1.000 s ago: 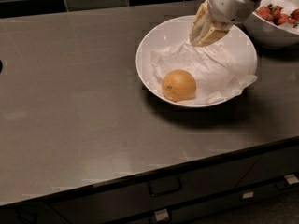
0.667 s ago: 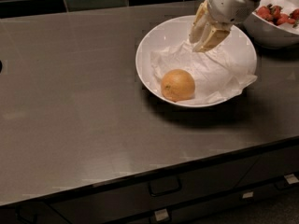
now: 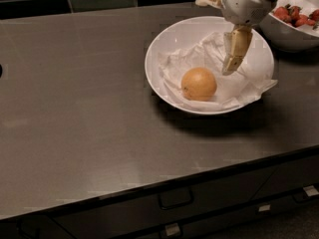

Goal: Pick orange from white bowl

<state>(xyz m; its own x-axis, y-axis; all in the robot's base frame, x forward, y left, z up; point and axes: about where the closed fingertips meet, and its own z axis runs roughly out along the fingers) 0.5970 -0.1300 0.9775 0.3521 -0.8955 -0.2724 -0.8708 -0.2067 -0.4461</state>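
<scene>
since the earlier frame the gripper (image 3: 213, 38) has spread its fingers wide above the white bowl (image 3: 158, 44) and holds nothing. the orange (image 3: 199, 83) lies on the paper (image 3: 177, 63) inside, near the lower finger. grasping and lifting are not yet done, i think.

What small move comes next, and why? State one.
Probably bring the gripper sideways and down over the orange. It hangs above the paper-lined white bowl, beside the fruit and not yet around it.
</scene>
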